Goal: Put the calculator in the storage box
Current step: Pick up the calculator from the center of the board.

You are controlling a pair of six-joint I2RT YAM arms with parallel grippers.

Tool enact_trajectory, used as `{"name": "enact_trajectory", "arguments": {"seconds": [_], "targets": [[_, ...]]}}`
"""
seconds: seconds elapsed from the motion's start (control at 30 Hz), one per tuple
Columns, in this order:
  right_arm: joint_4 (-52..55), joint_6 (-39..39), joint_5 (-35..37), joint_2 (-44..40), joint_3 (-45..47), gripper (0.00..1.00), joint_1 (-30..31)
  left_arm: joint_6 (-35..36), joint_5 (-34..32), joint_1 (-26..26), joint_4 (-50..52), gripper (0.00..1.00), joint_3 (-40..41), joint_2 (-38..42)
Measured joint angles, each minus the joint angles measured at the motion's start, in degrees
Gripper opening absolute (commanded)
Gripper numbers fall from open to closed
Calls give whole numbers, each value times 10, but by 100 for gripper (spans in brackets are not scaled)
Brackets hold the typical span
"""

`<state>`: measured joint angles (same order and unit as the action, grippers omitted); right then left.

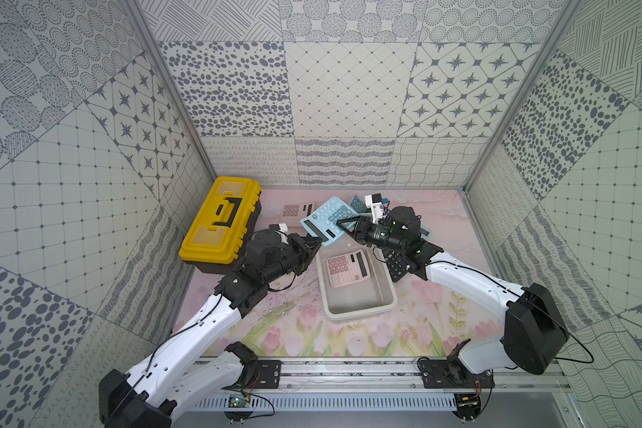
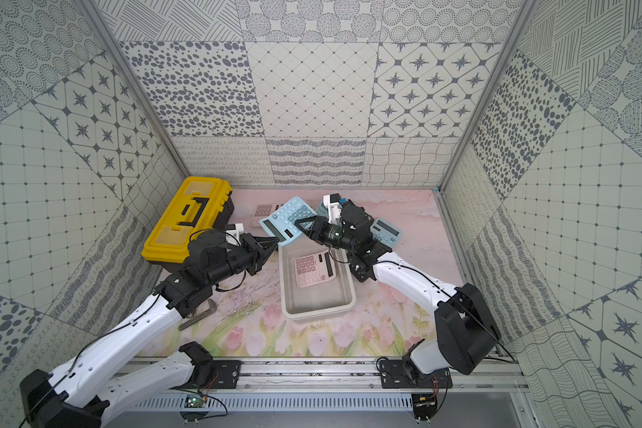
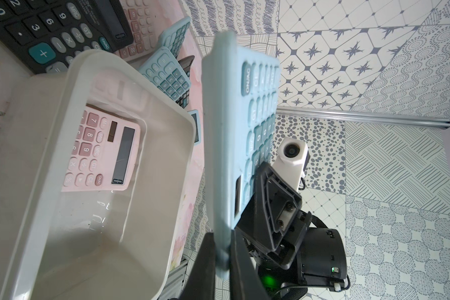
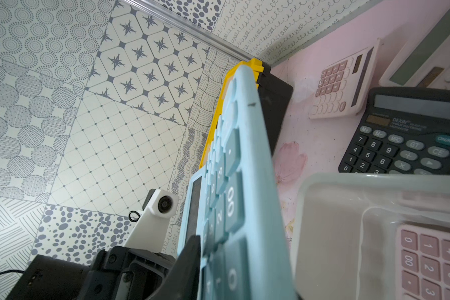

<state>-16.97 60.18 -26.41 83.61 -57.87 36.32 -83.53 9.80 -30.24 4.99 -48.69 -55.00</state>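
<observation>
We are looking at the storage box [image 1: 360,313], which is already holding a pink calculator [image 1: 347,268]. The blue calculator [image 1: 327,218] is hanging tilted in the air near the box's far end. We are judging this a handover. The left gripper [image 1: 316,242] is pinching one edge. The right gripper [image 1: 343,226] is straddling the opposite edge, and we cannot tell whether it is clamping. Next we are needing a sure right grip, a left release, then a lowering into the box.

Soft, even light is filling the scene and casting faint shadows. The walls [image 1: 71,185] are bending toward picture edges, and the calculator [image 4: 244,181] is blurring in both wrist views.
</observation>
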Motion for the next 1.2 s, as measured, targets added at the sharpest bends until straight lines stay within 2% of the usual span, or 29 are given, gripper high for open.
{"name": "enact_trajectory", "arguments": {"seconds": [0.1, 0.17, 0.23, 0.3, 0.4, 0.43, 0.53, 0.67, 0.83, 1.03, 1.07, 1.2], "targets": [[-17, 16, -2, -1, 3, 8, 0, -1, -6, -3, 7, 1, 3, -1], [-17, 19, -2, -6, 6, 2, -3, 2, -6, -4, 5, 14, 3, -1], [-15, 18, -3, -10, 8, 1, -7, 7, -5, -4, 5, 34, 0, -1], [-7, 13, -5, -15, 11, 2, -14, 14, -6, -4, 7, 59, -6, -2], [18, 4, -11, -23, 18, 3, -36, 25, -5, -4, 12, 87, -21, -9], [32, 0, -14, -26, 19, 4, -46, 30, -4, -4, 17, 99, -28, -13], [81, -22, -31, -42, 17, 4, -80, 44, 5, 1, 38, 100, -50, -27], [157, -61, -79, -57, 5, 4, -131, 89, 50, 38, 76, 100, -107, -71], [238, -113, -165, -57, -15, 4, -192, 177, 153, 111, 145, 100, -220, -171], [294, -157, -257, -39, -28, 4, -209, 287, 287, 162, 201, 100, -319, -282], [299, -161, -269, -32, -31, 5, -209, 301, 305, 165, 206, 99, -329, -297], [318, -175, -310, -14, -32, 8, -209, 349, 378, 172, 217, 86, -350, -357]]}}
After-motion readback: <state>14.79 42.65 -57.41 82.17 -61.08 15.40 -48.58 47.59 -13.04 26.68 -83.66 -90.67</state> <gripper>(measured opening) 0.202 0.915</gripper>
